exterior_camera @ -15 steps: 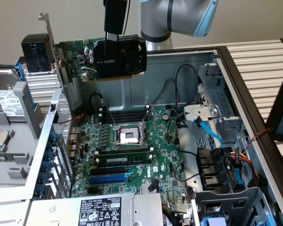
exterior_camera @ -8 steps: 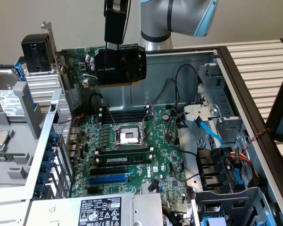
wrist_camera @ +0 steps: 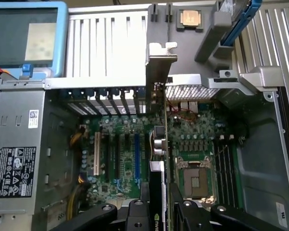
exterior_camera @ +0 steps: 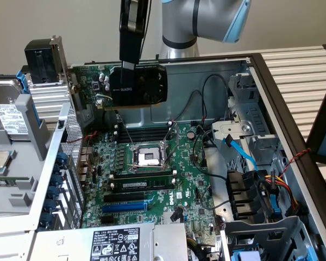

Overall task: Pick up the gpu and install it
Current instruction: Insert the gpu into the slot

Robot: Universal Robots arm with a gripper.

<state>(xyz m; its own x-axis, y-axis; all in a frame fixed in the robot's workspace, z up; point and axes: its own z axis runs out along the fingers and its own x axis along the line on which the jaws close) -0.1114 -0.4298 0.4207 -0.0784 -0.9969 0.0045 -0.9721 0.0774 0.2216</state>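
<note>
Black and clamped from above, your tool (exterior_camera: pixel 129 64) was pinching the gpu (exterior_camera: pixel 138 84) by its upper edge, one finger on each face of the card. The wrist view showed the same grip end-on, with the card standing on edge between the fingers (wrist_camera: pixel 140 208).

You had finished the pick-up. The gpu hung in the air over the open computer case (exterior_camera: pixel 271 92), clear above the motherboard (exterior_camera: pixel 176 157). Its black shroud faced the exterior camera, and its silver bracket (wrist_camera: pixel 160 62) pointed toward the rear slot openings on the exterior view's left. As far as I could judge, the install had not begun. The card's lower edge touched nothing and no slot held it. In the wrist view it hung over the strip of board between the blue slot (wrist_camera: pixel 135 154) and the CPU socket (wrist_camera: pixel 195 179).

By count, you had one tool and one gpu. There was one motherboard with one bare CPU socket. I could see one blue slot and one white slot (wrist_camera: pixel 94 154), and there were dark slots between them that I could not number with confidence. One labelled power supply (exterior_camera: pixel 117 239) sat at the near end. One loose processor chip (wrist_camera: pixel 191 19) lay outside the case.
</note>
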